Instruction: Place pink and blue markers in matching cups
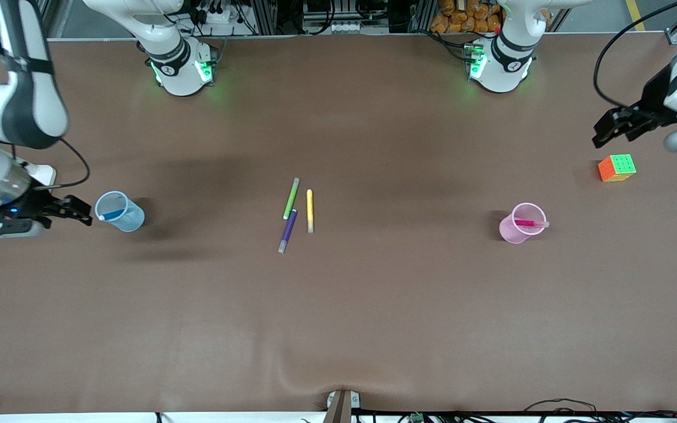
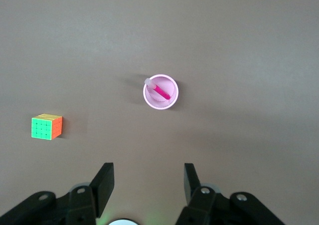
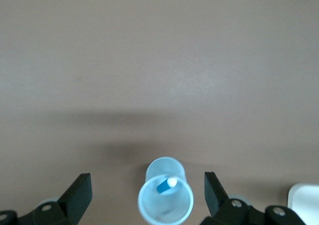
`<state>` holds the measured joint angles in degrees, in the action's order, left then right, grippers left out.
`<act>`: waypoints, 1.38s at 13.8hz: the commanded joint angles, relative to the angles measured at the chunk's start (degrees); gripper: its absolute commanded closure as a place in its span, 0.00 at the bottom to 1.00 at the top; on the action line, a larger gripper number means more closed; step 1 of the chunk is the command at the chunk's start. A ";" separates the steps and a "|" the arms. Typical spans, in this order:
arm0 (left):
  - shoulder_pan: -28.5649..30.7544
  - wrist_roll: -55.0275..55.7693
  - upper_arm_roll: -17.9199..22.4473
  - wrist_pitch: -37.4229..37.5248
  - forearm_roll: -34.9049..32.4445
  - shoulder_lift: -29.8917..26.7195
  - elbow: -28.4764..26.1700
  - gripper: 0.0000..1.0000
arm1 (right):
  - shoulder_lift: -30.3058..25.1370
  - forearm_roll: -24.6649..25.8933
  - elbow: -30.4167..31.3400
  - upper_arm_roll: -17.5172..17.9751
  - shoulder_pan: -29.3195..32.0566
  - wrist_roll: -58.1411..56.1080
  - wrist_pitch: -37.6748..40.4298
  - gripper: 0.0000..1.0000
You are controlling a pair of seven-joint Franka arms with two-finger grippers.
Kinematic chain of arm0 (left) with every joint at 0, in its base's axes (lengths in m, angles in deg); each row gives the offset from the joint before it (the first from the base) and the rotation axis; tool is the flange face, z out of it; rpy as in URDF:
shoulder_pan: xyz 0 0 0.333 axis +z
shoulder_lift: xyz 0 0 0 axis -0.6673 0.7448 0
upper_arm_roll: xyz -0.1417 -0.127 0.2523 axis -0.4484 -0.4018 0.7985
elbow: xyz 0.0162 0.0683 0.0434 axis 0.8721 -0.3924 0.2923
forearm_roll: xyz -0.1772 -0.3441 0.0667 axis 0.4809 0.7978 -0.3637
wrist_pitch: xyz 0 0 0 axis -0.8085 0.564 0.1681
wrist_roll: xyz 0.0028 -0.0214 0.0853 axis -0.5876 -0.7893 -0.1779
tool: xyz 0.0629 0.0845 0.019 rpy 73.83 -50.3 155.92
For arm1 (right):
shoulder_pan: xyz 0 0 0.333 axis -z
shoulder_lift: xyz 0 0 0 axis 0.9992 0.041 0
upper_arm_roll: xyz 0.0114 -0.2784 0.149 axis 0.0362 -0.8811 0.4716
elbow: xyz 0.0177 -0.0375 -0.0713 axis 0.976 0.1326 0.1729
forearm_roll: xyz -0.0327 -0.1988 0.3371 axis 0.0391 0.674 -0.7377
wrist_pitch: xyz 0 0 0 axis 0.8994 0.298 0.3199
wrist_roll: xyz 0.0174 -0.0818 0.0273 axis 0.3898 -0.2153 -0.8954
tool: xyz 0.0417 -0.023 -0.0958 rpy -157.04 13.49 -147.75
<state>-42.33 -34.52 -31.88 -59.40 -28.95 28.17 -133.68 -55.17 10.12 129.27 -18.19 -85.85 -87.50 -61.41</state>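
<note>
The light blue cup (image 1: 133, 220) stands toward the right arm's end of the table with the blue marker (image 1: 112, 215) leaning inside it, pale cap end up. The pink cup (image 1: 510, 230) stands toward the left arm's end with the pink marker (image 1: 529, 223) inside it. My right gripper (image 1: 83, 212) is open and empty beside the blue cup; its wrist view shows the cup (image 3: 149, 212) and marker (image 3: 164, 186) between its fingers' line (image 3: 147, 181). My left gripper (image 1: 603, 132) is open and empty over the table edge near a cube; its wrist view (image 2: 148, 177) shows the pink cup (image 2: 172, 101) and marker (image 2: 160, 91).
A lime-green pen (image 1: 291, 198), a yellow pen (image 1: 309, 210) and a dark purple pen (image 1: 287, 231) lie together mid-table. A colourful puzzle cube (image 1: 616, 167) sits near the left gripper, also in the left wrist view (image 2: 47, 127). A white object (image 3: 305, 202) lies by the right gripper.
</note>
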 commanded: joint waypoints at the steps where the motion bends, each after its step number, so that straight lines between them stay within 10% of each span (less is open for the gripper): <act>1: -0.24 -2.11 1.08 1.62 1.33 -1.70 -0.15 0.27 | 6.65 -2.38 -14.49 0.55 0.93 1.28 12.96 0.00; 3: -0.33 -2.02 1.25 2.06 1.32 -1.87 -0.15 0.23 | 7.28 -2.47 -18.82 0.64 0.58 1.19 17.30 0.00; 5: -0.24 -1.93 1.17 1.98 1.24 -1.96 -0.15 0.00 | 7.45 -2.47 -22.86 0.73 0.31 1.10 22.55 0.00; 16: 0.29 -1.75 0.55 2.15 0.71 -1.87 -0.07 0.00 | 3.77 1.31 -39.22 0.64 -2.06 0.75 45.85 0.00; 19: -0.15 -2.02 0.46 2.15 0.53 -1.52 1.07 0.00 | -3.60 1.66 -31.88 0.73 -1.89 1.01 43.96 0.00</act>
<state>-42.44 -35.94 -31.20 -57.99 -28.63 27.00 -133.55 -53.78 10.51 91.45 -17.42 -87.46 -87.13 -15.58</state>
